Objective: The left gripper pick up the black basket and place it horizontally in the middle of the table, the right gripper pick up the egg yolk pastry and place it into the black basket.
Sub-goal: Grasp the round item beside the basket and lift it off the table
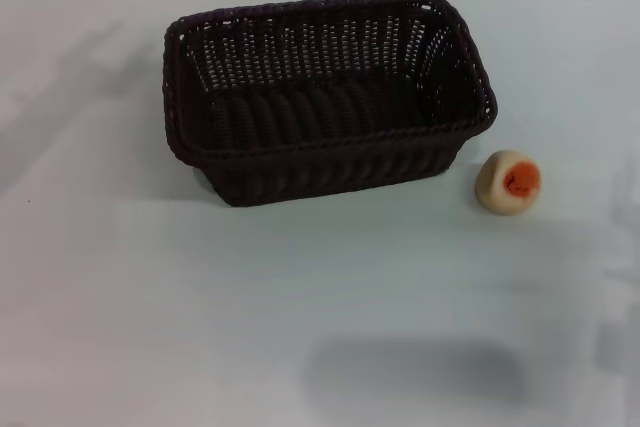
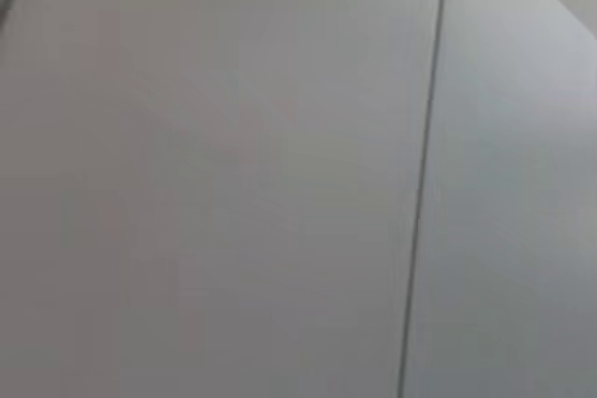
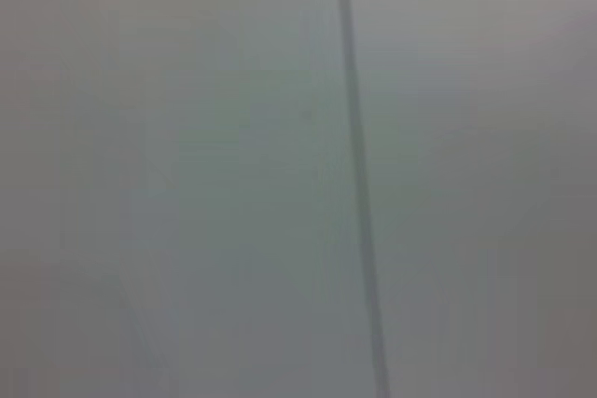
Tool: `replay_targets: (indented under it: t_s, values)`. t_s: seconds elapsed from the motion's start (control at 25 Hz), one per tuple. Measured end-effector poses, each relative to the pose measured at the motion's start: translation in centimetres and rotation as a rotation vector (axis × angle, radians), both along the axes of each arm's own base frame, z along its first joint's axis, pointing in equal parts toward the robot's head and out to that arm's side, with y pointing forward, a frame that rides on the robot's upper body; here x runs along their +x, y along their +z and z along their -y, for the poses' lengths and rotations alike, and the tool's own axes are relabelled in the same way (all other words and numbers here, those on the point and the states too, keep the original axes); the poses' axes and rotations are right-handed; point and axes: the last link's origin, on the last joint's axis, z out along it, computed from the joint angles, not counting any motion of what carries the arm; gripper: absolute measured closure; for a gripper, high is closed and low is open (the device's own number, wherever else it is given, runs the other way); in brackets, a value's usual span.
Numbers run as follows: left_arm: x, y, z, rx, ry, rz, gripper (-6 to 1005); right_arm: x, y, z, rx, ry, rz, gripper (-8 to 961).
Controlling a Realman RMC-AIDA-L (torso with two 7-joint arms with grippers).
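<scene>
In the head view, the basket (image 1: 325,97) is sitting upright on the table (image 1: 150,297), filling the upper middle of the frame, its long sides running left to right and a little askew, the right end reaching farther up. Its open top is facing the camera, and the inside is showing only the woven floor and walls. The pastry (image 1: 508,182) is resting on the table just to the right of the basket's lower right corner, close to it but not touching, with its orange yolk face turned toward the camera. A soft dark shadow is lying on the table in the lower middle to right of the frame. No arm or claw is showing here.

The left wrist view is showing only a pale grey flat surface, with a thin dark seam (image 2: 422,174) running from top to bottom right of centre. The left claw is out of view, so its state cannot be told.

The right wrist view is showing a similar pale surface with a blurred dark line (image 3: 359,174) running top to bottom. The right claw is also out of view.
</scene>
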Motion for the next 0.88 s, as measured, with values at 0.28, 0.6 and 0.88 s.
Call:
replay_targets:
  t_s: [0.28,0.6,0.88]
  values:
    - [-1.5,0.8,1.3,0.030,0.022,0.037,397,-0.8,-2.6,-0.3,-0.152,0.020,-0.045,333]
    - [-3.6,0.7,2.3,0.049,0.061,0.122,397,-0.3,-4.4,-0.6,-0.279,-0.001,-0.072,336]
    - [-3.9,0.8,2.9,0.051,0.053,0.125,397,0.0,-5.7,-1.3,-0.383,-0.013,-0.053,338]
